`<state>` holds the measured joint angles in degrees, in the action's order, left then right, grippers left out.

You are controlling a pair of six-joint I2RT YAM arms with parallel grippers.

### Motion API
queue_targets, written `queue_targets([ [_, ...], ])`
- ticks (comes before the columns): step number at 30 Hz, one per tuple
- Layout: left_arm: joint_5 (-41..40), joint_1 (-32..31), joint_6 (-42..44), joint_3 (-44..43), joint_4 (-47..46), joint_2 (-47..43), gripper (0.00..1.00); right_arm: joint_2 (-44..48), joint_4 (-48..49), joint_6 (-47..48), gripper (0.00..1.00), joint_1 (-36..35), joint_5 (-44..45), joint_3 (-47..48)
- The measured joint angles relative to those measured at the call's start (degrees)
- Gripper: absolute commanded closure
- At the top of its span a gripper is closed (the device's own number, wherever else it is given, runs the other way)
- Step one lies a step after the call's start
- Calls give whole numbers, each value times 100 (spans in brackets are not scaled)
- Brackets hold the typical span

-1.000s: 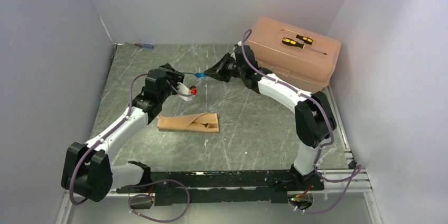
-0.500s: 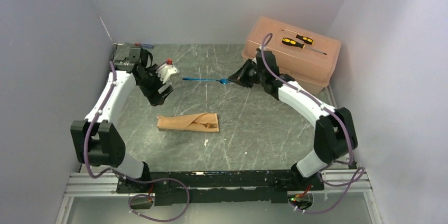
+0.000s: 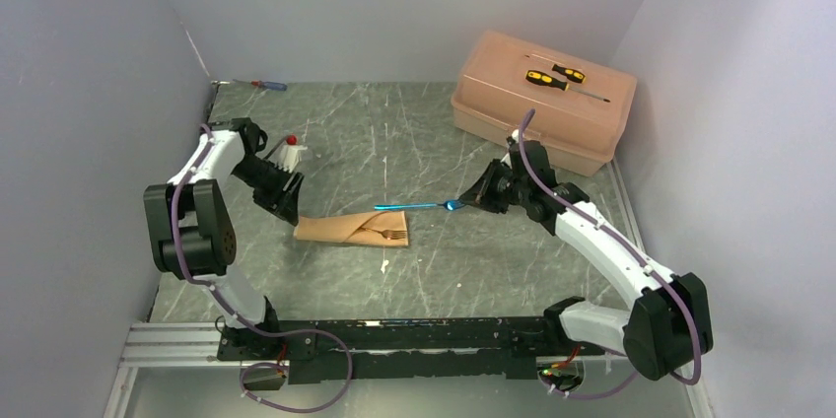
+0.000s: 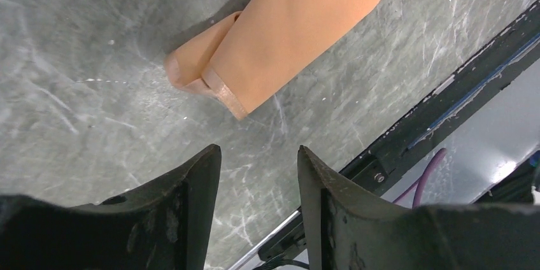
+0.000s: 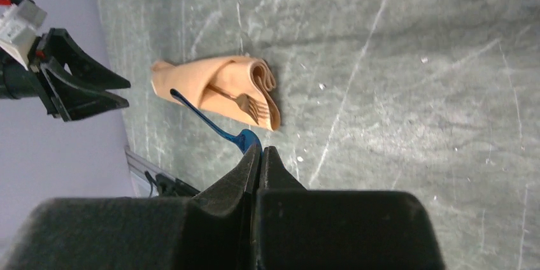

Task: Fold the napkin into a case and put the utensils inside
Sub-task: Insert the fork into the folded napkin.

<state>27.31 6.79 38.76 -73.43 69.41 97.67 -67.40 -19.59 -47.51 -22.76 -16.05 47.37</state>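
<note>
While the right gripper (image 3: pixel 471 199) is clenched on the wide end of a slim blue utensil (image 3: pixel 414 206), the folded napkin case (image 3: pixel 340 229) lies flat on the grey table (image 3: pixel 394 132), a narrow peach-orange pouch with diagonal flaps. A gold fork (image 3: pixel 392 234) sits in the case, its tines showing on the cloth near the right end. The blue utensil is held roughly level, just behind the case and above it, with its thin handle pointing left along the case's far edge. In the right wrist view the handle tip appears over the folded cloth, and I cannot tell whether it touches it. The right gripper hangs to the right of the case and a little behind it. The left gripper (image 3: pixel 288 203) is at the case's left end, its 2 fingers (image 4: pixel 191 200) spread apart with nothing between them. In the left wrist view the left corner of the case lies just beyond the fingertips, apart from them. A pink plastic box (image 3: pixel 552 122) stands well behind and to the right of the case, with 2 yellow-and-black screwdrivers (image 3: pixel 554 76) on its lid. 1 red-and-blue screwdriver (image 3: pixel 268 85) lies well behind the case's left end, by the back wall.
</note>
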Motion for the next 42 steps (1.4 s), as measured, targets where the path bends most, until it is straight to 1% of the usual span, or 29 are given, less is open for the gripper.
queue_targets([
  [4, 7, 0, -188, 258, -208, 98, 53, 87, -181, 42, 100, -4, -57, -175],
  [7, -22, 0, -332, 459, -415, 203, 58, 87, -243, 68, 100, -20, -55, -212],
  [15, -197, 0, -546, 715, -949, 560, 64, -166, -269, 155, 100, -293, 92, -205],
  [20, -208, 0, -557, 741, -1067, 573, 65, -538, -249, 179, 100, -459, 236, -127],
  [33, -306, 0, -542, 953, -1239, 573, 69, -1172, 186, 96, 100, -577, 363, 52],
  [42, -339, -2, -540, 957, -1303, 573, 70, -1565, 474, -35, 100, -892, 382, 245],
])
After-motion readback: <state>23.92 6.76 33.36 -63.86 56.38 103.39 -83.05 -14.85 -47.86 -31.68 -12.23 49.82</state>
